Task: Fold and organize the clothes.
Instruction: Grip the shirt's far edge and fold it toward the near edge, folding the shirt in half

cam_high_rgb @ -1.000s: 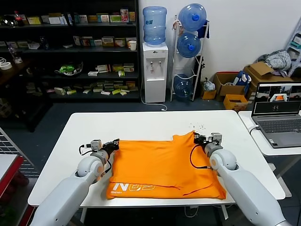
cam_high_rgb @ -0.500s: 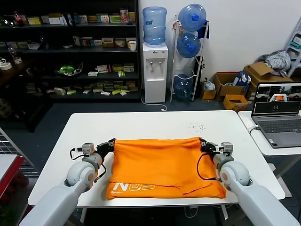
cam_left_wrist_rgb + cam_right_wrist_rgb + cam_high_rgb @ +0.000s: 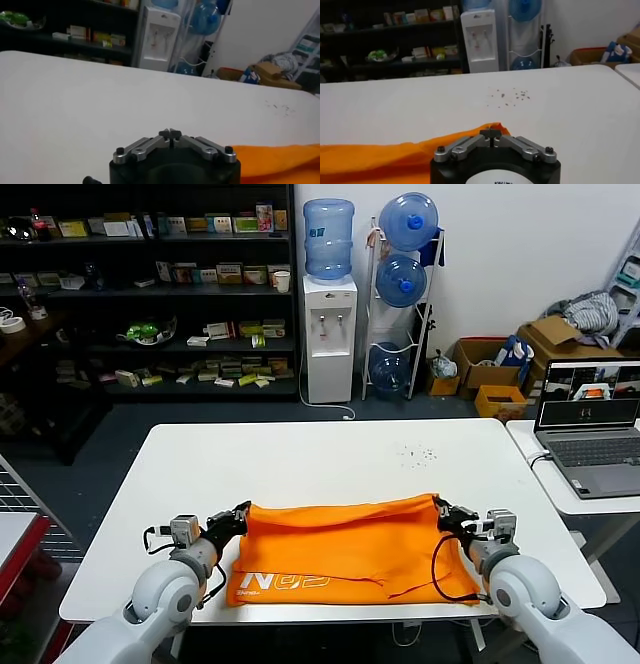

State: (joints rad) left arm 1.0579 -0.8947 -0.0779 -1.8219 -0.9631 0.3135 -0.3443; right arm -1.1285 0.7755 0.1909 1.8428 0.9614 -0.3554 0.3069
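T-shirt (image 3: 340, 549) edge nearer robot now.

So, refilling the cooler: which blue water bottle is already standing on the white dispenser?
The upright blue water bottle atop the dispenser; the others sit in the wire rack.

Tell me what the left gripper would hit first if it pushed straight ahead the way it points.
Nothing close: the left gripper, shut, faces bare white table. The orange T-shirt lies off to one side. Only the table's far edge is ahead.
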